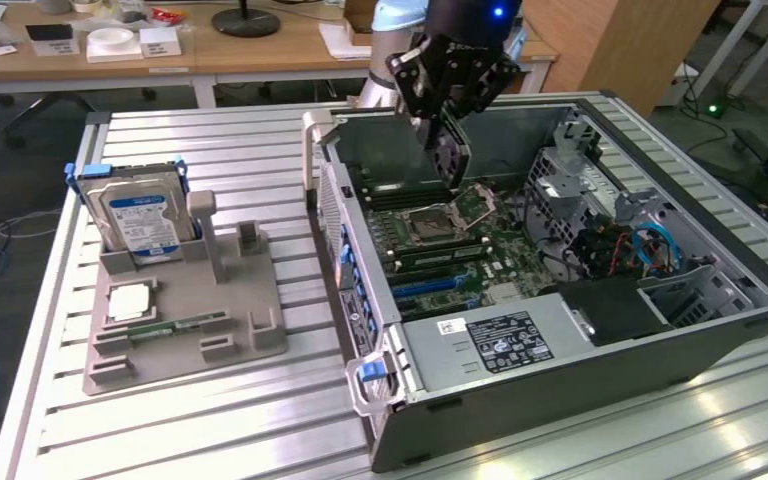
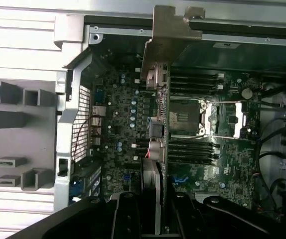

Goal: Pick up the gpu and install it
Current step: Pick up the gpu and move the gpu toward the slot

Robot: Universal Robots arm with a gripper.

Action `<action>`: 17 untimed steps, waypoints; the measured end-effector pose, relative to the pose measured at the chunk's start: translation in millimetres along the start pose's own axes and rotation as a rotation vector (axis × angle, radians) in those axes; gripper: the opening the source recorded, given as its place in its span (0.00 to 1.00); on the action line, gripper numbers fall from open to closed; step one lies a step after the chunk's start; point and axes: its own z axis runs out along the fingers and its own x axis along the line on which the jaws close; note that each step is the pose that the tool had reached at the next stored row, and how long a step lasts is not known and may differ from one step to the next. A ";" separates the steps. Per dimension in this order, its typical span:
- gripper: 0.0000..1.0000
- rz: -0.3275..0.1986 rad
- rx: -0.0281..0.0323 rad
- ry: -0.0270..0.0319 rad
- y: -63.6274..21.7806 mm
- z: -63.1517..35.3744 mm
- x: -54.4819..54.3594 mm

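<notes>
While the claw (image 1: 446, 118) pinches the gpu (image 1: 450, 152) on edge over the far end of the open computer case (image 1: 651, 345) | step: install, card not plugged in yet | need: line its edge up straight with a motherboard (image 1: 491, 235) slot

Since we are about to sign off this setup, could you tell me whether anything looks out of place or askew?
The socket cover on the motherboard stands flipped open, which looks odd for a board being fitted out. The gpu hangs above the motherboard, not in a slot. Nothing else stands out.
</notes>
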 end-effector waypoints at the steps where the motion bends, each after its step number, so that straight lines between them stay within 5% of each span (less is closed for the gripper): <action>1: 0.28 0.000 0.0000 0.0000 -0.1 0.1 -2.8; 17: 0.28 0.000 0.0001 0.0000 -1.8 0.7 -48.7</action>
